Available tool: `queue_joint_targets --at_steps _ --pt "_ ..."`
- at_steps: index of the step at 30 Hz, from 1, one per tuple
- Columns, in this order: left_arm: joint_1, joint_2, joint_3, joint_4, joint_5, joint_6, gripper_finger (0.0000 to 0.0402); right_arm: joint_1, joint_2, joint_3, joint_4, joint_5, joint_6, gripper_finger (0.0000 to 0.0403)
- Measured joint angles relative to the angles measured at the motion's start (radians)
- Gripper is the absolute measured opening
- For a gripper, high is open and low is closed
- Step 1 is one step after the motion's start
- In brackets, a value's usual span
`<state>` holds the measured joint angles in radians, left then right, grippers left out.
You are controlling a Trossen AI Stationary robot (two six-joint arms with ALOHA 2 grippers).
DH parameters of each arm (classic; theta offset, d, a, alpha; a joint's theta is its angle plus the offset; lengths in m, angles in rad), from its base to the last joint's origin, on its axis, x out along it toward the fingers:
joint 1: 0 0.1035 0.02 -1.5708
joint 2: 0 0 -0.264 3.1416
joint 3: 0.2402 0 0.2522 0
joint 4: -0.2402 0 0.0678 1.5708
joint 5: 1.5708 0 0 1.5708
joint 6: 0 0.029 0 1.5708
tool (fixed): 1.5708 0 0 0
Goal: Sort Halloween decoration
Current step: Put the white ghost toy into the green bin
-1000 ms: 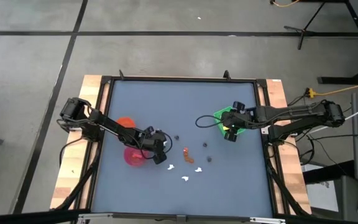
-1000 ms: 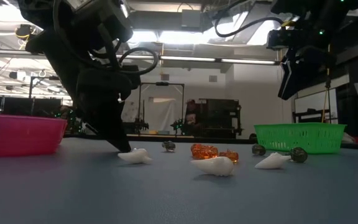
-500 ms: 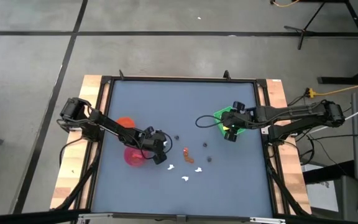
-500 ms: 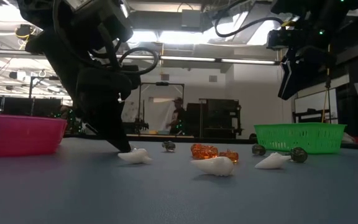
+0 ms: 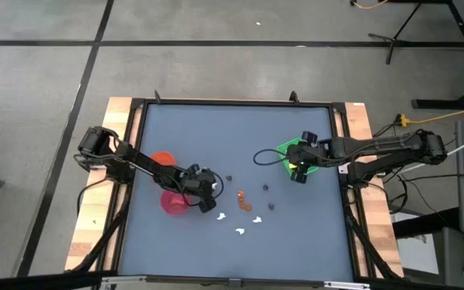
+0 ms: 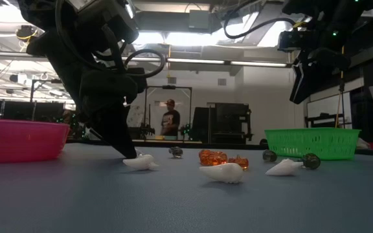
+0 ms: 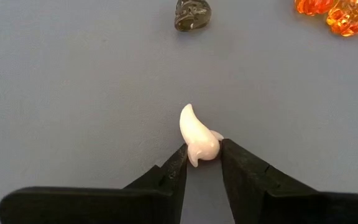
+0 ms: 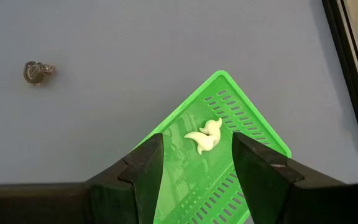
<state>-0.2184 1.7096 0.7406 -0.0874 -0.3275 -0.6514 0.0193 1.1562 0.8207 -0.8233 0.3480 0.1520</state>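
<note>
— What do we see on the left?
— Our left gripper [image 7: 202, 163] pinches a white ghost piece [image 7: 197, 135] on the table [image 7: 73, 93].
— And on the right?
— Our right gripper [image 8: 196, 163] hangs partly open over the green tray [image 8: 241, 180], where white pieces [image 8: 205, 135] lie.

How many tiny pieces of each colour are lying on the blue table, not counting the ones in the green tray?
White pieces: 3
Dark pieces: 3
Orange pieces: 3
Total: 9
</note>
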Motion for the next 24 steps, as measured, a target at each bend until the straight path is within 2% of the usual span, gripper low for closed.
queue_joint_targets --at_steps 12,24 --pt "0.000 0.000 0.000 0.004 0.002 0.000 0.0036 0.000 0.000 0.000 0.000 0.000 0.000 0.0191" --pt "0.000 0.000 0.000 0.017 0.002 0.000 0.0031 0.000 0.000 0.000 0.000 0.000 0.000 0.0191"
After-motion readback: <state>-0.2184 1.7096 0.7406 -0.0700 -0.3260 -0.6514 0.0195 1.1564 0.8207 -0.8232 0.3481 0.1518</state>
